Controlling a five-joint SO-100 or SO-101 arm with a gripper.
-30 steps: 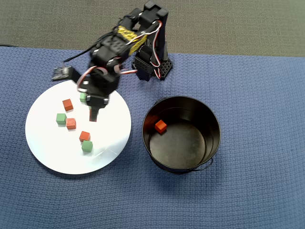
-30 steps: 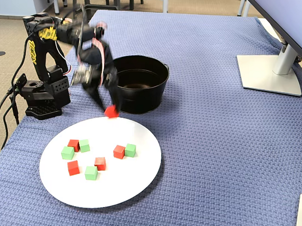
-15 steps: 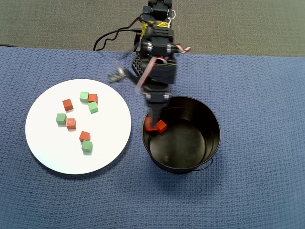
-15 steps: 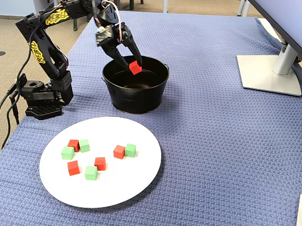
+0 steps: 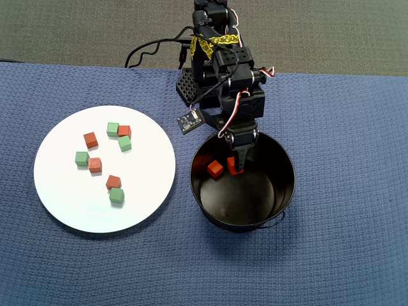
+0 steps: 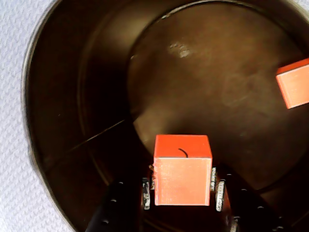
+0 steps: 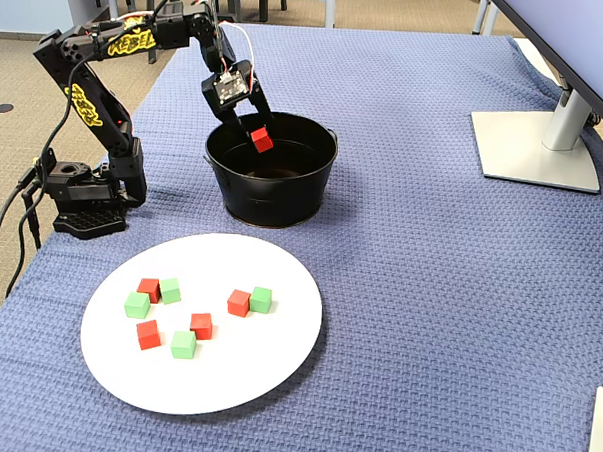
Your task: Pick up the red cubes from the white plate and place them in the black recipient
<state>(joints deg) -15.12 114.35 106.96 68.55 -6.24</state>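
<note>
My gripper (image 5: 234, 167) hangs inside the mouth of the black recipient (image 5: 287, 191), shut on a red cube (image 5: 232, 164). In the wrist view the held red cube (image 6: 182, 176) sits squarely between the two fingers (image 6: 146, 192), above the dark floor of the recipient (image 6: 58, 96). Another red cube (image 5: 215, 169) lies on that floor, also seen at the wrist view's right edge (image 6: 293, 83). Several red cubes (image 5: 95, 165) rest on the white plate (image 5: 64, 197) to the left. The fixed view shows the gripper (image 7: 260, 139) just over the recipient's rim (image 7: 273, 200).
Several green cubes (image 5: 116, 195) lie mixed among the red ones on the plate. The arm's base (image 7: 82, 201) stands behind the plate on the blue cloth. A monitor stand (image 7: 535, 146) sits at the far right in the fixed view.
The gripper carried the red cube from above the plate across to the black recipient, and now hangs over it, still shut on the cube.
</note>
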